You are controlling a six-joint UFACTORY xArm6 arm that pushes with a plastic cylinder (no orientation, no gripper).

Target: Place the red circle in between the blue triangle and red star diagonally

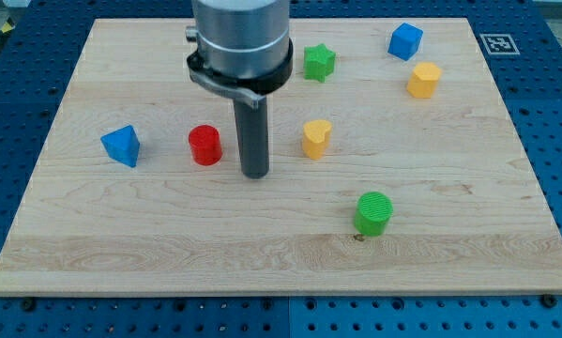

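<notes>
Seven small blocks show on the wooden desk (93, 263), and I take them from the view's left. First is the blue triangle (121, 145), near the left edge at mid height. Just to its right, with a gap between, stands the red circle (205, 145), a short upright cylinder. My tip (254, 175) comes next, resting on the desk close to the circle's right side and a little lower in the view, apparently not touching it. My tool is only a plain rod: it has no jaws to open or close and holds nothing.

Further right sit a yellow block (315, 138), a green star (319, 62) toward the view's top, a green circle (373, 212) lower down, then a blue cube (404, 40) and a second yellow block (424, 80) at upper right. I cannot see the red star anywhere; my arm's housing may hide it.

The red circle looks light, stiff and smooth, so I judge it will slide easily on the wood. Its round wall could slip off my rod if struck off-centre, so I would press squarely through its middle, low on the side wall.
</notes>
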